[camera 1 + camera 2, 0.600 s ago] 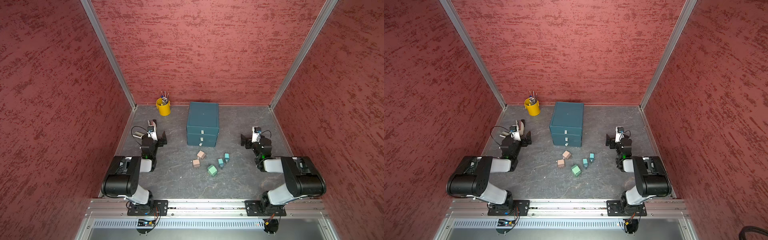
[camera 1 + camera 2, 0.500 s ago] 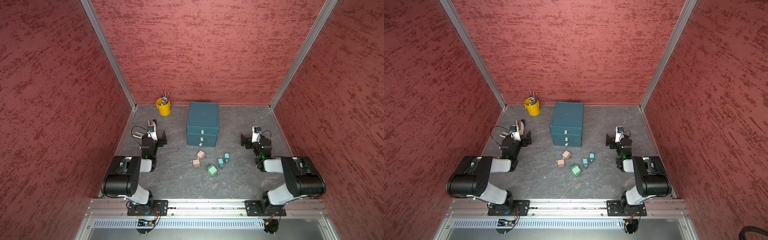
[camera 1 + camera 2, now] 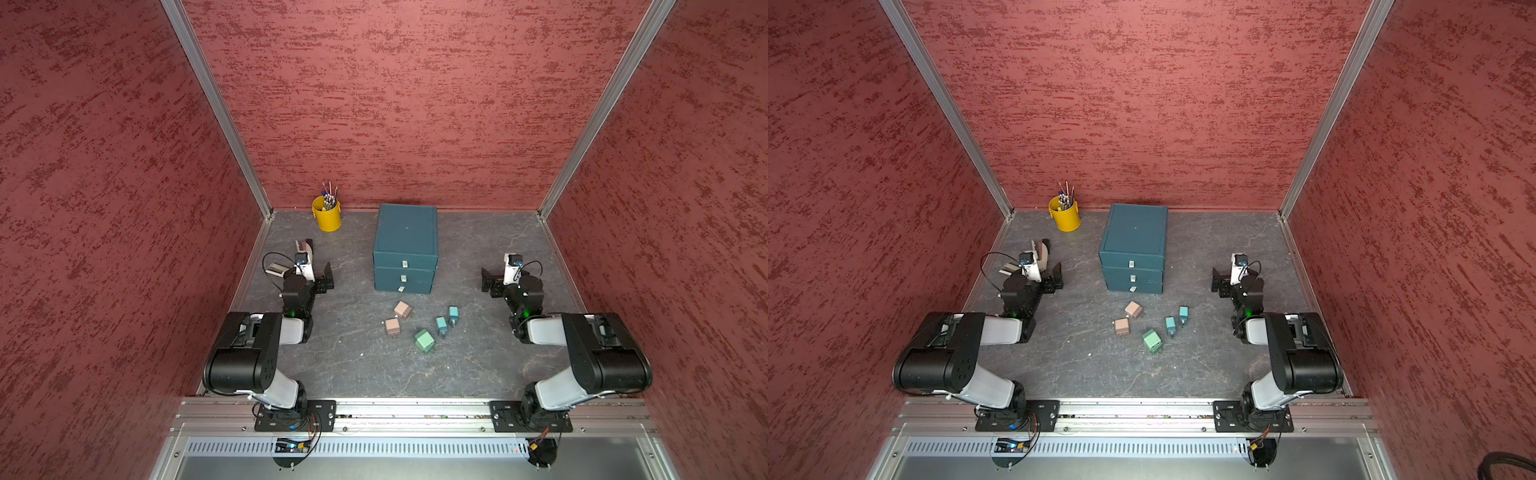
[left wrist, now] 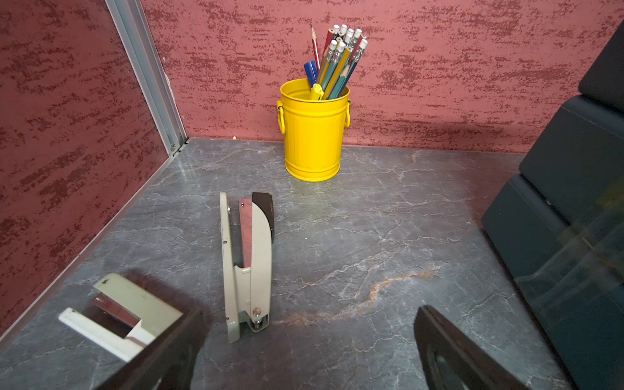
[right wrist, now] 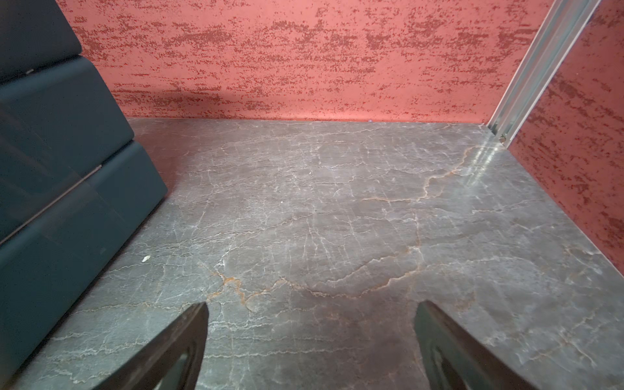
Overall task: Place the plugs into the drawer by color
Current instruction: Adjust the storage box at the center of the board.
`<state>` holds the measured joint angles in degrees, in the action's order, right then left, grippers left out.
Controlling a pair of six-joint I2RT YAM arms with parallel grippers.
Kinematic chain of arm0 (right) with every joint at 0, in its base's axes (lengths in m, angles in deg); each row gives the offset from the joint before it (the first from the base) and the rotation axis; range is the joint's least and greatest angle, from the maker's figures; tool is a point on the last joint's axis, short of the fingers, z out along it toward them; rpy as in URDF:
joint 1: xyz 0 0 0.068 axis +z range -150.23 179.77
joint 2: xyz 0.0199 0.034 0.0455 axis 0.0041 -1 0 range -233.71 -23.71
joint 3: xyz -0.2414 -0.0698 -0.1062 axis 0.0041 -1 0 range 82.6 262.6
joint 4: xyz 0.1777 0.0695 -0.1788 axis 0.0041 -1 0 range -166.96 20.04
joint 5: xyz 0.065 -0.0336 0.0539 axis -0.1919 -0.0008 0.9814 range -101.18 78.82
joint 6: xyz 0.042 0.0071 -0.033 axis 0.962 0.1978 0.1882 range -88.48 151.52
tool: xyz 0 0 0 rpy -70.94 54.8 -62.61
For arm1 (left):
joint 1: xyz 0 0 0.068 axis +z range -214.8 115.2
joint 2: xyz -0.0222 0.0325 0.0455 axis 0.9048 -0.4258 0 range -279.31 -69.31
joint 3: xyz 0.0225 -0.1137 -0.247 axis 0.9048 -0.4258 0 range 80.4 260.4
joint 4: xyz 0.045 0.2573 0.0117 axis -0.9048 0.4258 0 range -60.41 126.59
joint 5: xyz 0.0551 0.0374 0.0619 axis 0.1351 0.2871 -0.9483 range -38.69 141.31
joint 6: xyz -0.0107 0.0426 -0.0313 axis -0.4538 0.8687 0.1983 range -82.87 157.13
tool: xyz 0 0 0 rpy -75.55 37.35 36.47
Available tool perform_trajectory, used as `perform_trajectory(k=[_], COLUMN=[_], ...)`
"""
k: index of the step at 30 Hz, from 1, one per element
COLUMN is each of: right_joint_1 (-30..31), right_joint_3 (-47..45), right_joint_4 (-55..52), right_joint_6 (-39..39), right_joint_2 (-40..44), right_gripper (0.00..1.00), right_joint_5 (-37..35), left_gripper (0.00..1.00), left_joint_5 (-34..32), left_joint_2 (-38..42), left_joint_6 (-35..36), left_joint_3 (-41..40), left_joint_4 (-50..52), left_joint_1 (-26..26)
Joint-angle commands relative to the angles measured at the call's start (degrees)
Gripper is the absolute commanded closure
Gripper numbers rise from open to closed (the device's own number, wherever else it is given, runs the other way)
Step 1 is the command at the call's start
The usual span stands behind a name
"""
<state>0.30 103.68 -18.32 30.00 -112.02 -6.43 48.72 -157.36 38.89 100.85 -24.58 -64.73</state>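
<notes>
Comparing both top views with those of half a second earlier shows no change. Neither arm has moved and no plug has been touched, so the task stands at its start (all three drawers appear shut).

The left gripper [image 3: 311, 277] and right gripper [image 3: 505, 282] sit low, jaws spread wide, holding nothing. The pinkish-tan plugs [image 3: 402, 309] [image 3: 392, 327], teal-blue plugs [image 3: 453, 314] [image 3: 441, 325] and green plug [image 3: 424, 340] lie loose between the two grippers, behind their fingertips and before the drawer unit [image 3: 405, 245]. The teal pair lies nearer the right gripper.

Left wrist view: a stapler [image 4: 248, 256] lies on its side ahead of the fingertips. A second stapler [image 4: 125, 314] is partly hidden behind one finger, and a yellow pencil cup [image 4: 314, 131] stands farther ahead. No plug is in sight.

Right wrist view: only bare grey veined table [image 5: 337, 202] lies ahead, closed in by red textured walls [image 5: 304, 50].
</notes>
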Motion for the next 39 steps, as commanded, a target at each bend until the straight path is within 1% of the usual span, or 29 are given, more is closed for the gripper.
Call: perform_trajectory(k=[1,5,7,8,9,10,11,12,13,14,15,16,17,18,19,20,21,23,25,26,28,29,30,31,32,33,34,35,39], right_joint_1=[-0.5,-0.5,-0.5,-0.5,-0.4,0.1,0.3,0.3,0.2,0.2,0.3,0.2,-0.5,-1.7,-2.0,-1.2,0.2,4.2,5.8,5.8,5.3,3.9,1.3,-0.3,-0.3,0.0,1.6,4.3,21.6], right_joint_3=[1.1,1.0,1.0,1.6,2.8,5.2,8.2,12.7,15.5,15.9,12.5,8.6,5.3,5.0,8.2,14.0,18.8,27.0,33.5,34.7,35.3,34.8,34.2,34.0,35.8,39.0,41.9,43.9,47.4], right_joint_4=[0.9,0.9,-0.9,-4.1,-9.5,-16.7,-26.4,-39.6,-47.9,-50.0,-46.5,-43.6,-46.2,-49.1,-53.3,-62.5,-68.9,-80.6,-90.8,-92.7,-94.1,-93.2,-90.2,-86.8,-87.4,-90.6,-93.3,-95.8,-101.4], right_joint_6=[0.0,1.5,3.4,3.8,3.8,4.5,9.5,15.9,19.6,21.6,24.4,30.7,40.4,42.9,41.0,39.9,39.0,38.1,41.5,41.7,44.6,44.2,41.9,38.8,38.0,37.3,36.7,36.5,37.7], right_joint_2=[-0.4,-0.3,1.7,4.4,8.3,12.7,17.4,22.0,26.0,29.9,33.4,36.0,39.2,41.1,40.3,37.2,34.1,29.4,27.3,27.3,30.0,31.8,34.0,35.3,34.7,32.0,29.0,26.7,24.6], right_gripper=[0.02,0.01,0.01,0.02,0.02,0.01,0.02,0.02,0.02,0.02,0.02,0.02,0.02,0.02,0.02,0.02,0.02,0.02,0.02,0.02,0.02,0.02,0.02,0.06,0.15,0.27,0.36,0.4,0.42], right_joint_5=[-0.2,-4.5,-9.7,-11.2,-12.2,-14.9,-19.4,-21.7,-20.2,-15.7,-13.2,-14.4,-17.2,-15.0,-11.4,-9.8,-10.1,-15.2,-21.9,-23.6,-30.9,-30.4,-23.5,-14.8,-11.0,-6.3,-3.2,-2.9,-11.8], left_gripper=[0.0,0.0,0.0,0.0,0.0,0.0,0.0,0.0,0.0,0.0,0.02,0.07,0.08,0.11,0.15,0.17,0.18,0.19,0.2,0.2,0.21,0.21,0.2,0.19,0.18,0.18,0.18,0.19,0.21], left_joint_5=[1.1,4.3,5.8,3.7,2.1,0.9,-0.6,-2.1,-2.0,-0.4,0.6,0.0,-1.3,-0.5,1.8,4.3,5.7,4.5,2.4,1.5,1.6,1.7,2.0,3.4,5.1,7.1,9.3,10.6,12.2], left_joint_2=[-0.2,0.0,0.4,2.4,4.7,7.1,9.0,10.8,13.0,15.4,17.0,18.3,19.5,20.4,21.5,22.5,23.4,24.6,24.7,24.1,22.6,21.7,20.7,19.8,18.7,17.3,15.8,14.6,11.1], left_joint_6=[-1.0,-1.8,-2.5,-3.4,-4.0,-4.5,-4.5,-4.8,-6.7,-9.6,-12.3,-15.1,-19.1,-22.3,-25.4,-28.3,-29.7,-30.5,-30.1,-30.4,-31.5,-31.7,-31.7,-32.2,-32.7,-33.4,-34.1,-34.5,-35.4], left_joint_3=[0.9,0.9,0.9,1.9,4.6,9.5,13.8,15.4,15.8,16.3,17.8,20.3,23.1,25.1,26.8,28.1,28.8,30.8,33.0,34.0,36.4,37.4,38.6,39.8,40.9,42.7,44.7,46.4,52.0], left_joint_4=[1.3,1.8,1.9,5.1,12.1,22.5,30.5,33.3,34.2,35.4,38.7,43.7,49.5,53.9,57.3,59.9,61.5,65.2,67.6,68.6,69.4,69.2,69.3,69.3,69.3,70.2,71.4,72.5,75.8], left_joint_1=[0.8,2.4,3.4,3.4,3.3,3.5,3.5,3.4,3.9,4.7,5.2,5.3,5.2,5.3,5.1,4.3,2.5,-4.3,-13.0,-16.3,-22.3,-24.3,-25.7,-26.1,-25.8,-25.2,-24.4,-24.0,-23.4])
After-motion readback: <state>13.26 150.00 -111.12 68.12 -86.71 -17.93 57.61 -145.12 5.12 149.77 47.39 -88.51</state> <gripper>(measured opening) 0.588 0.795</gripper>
